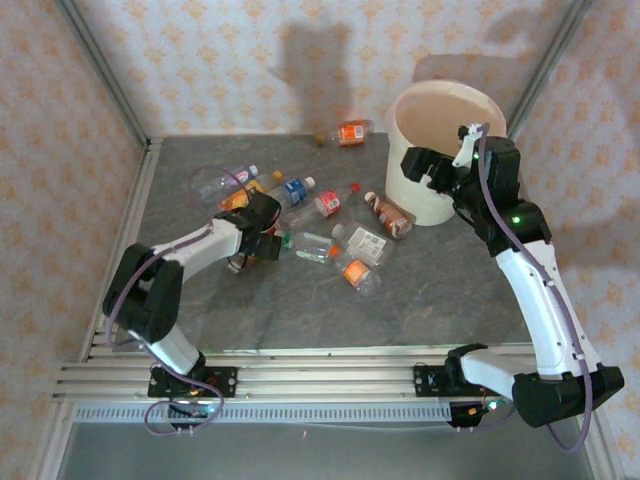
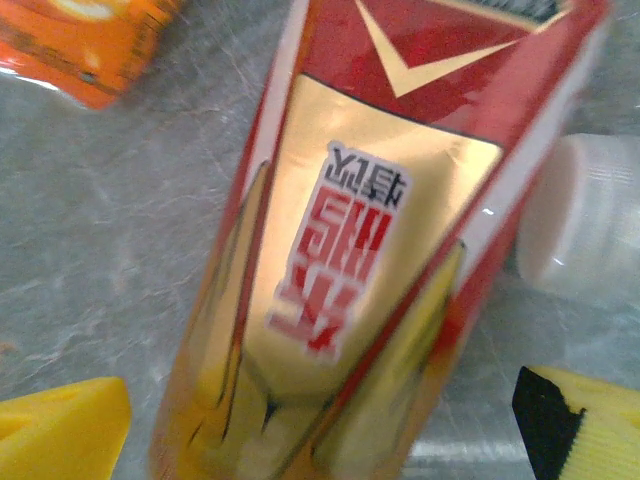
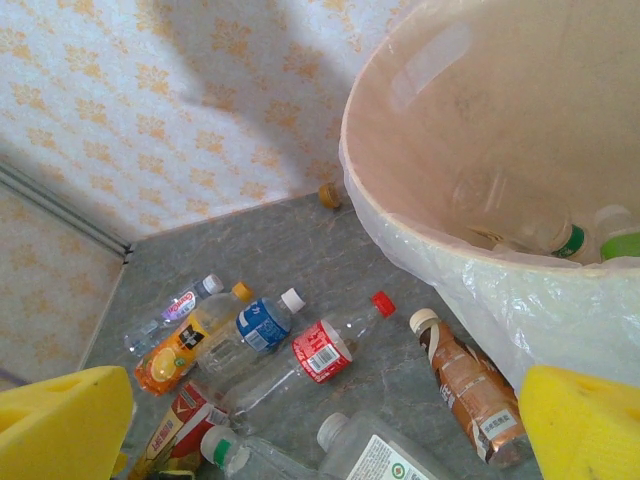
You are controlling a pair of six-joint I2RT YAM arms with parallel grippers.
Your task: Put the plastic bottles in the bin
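Grey counter (image 1: 300, 310), walled on three sides. Bin (image 1: 415, 205) stands upright at its far right, with a few capped bottles (image 3: 560, 240) lying inside. Right gripper (image 1: 412, 165) is up at the bin's left rim, fingers (image 3: 60, 430) spread wide, nothing in them. Left gripper (image 1: 262, 228) is low on the counter, well left of the bin. Its fingers (image 2: 60, 430) are released, straddling a red-and-gold bottle (image 2: 360, 250) with a gap on each side. Other plastic bottles (image 1: 330, 203) lie scattered left of the bin: brown-label bottle (image 1: 390, 215) just beside its base, orange-label bottle (image 1: 352, 132) back-left of it by the wall.
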